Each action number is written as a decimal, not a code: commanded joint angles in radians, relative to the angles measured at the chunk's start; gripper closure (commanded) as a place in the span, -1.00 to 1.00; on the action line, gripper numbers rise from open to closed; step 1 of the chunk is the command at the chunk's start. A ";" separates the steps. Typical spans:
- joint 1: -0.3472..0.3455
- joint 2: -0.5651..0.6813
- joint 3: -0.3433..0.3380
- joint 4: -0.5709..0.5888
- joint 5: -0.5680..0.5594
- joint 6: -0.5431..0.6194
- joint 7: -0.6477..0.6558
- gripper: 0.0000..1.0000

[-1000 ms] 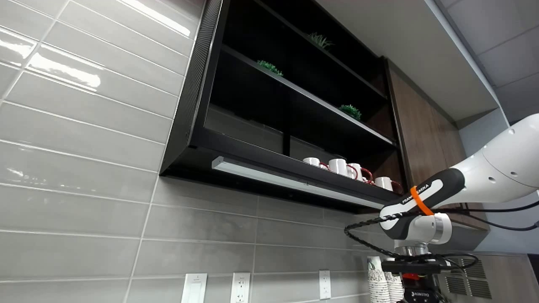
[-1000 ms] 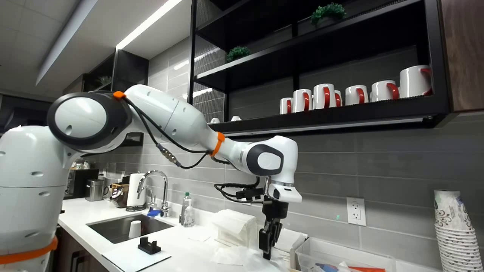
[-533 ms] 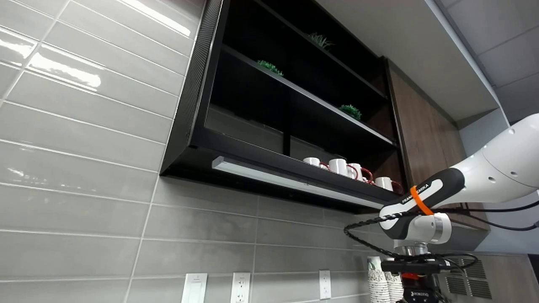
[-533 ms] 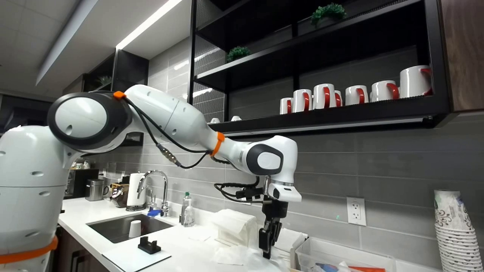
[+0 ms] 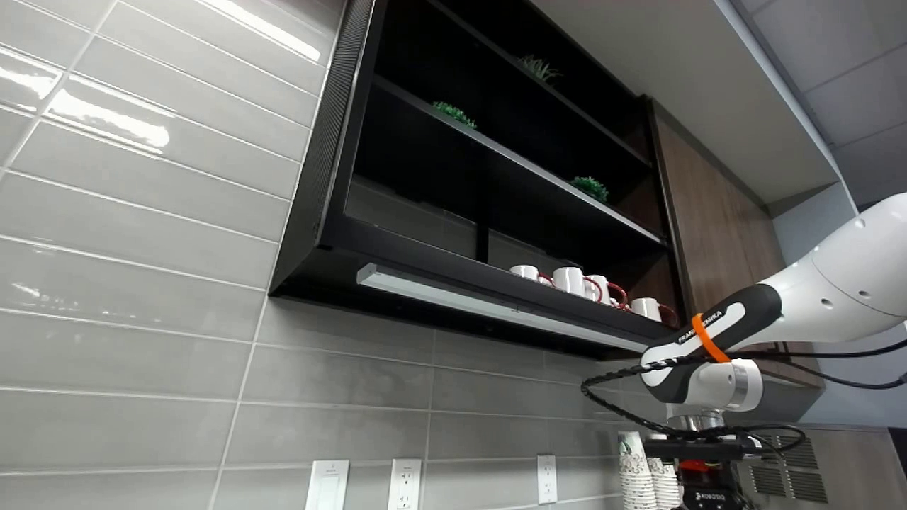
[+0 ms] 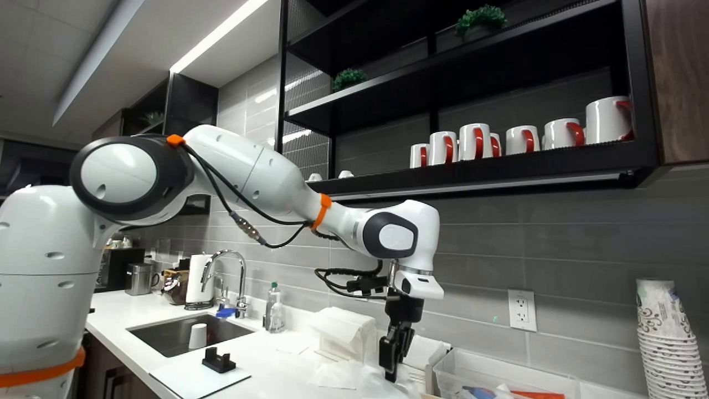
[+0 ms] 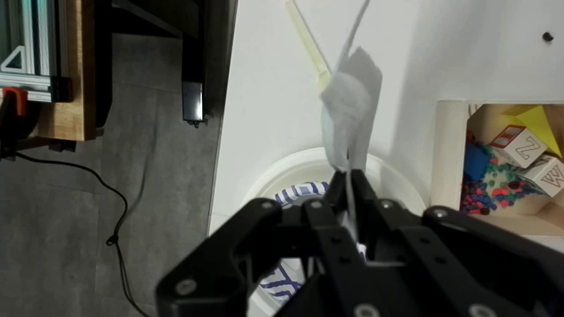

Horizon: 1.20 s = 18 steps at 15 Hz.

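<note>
The arm [image 6: 260,172] has shifted only a hair since half a second ago. We've got the hand [image 7: 349,176] pinching a thin white piece [image 7: 346,105] that sticks out ahead of it, probably because something that slim offers only its two faces to squeeze. A white dish [image 7: 269,176] sits on the worktop [image 7: 269,88] below the hand, and beside the hand a box [image 7: 447,154] keeps blocks [image 7: 522,147] corralled, we guess.

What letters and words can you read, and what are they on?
"FRAN" and "EMIKA": on the robot arm; an orange band covers the middle.
"ROBOTIQ": on the gripper, small and a bit blurry.
"Z": on a block in the wrist view.
"M" or "W": on another block; can't tell which.
Too small to read: any writing on the wall outlet.
</note>
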 commanded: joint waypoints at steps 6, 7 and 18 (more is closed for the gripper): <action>-0.054 0.083 -0.038 0.106 0.119 -0.163 0.001 0.97; -0.058 0.093 -0.040 0.114 0.130 -0.169 -0.001 0.97; -0.118 0.236 -0.048 0.254 0.262 -0.276 -0.045 0.97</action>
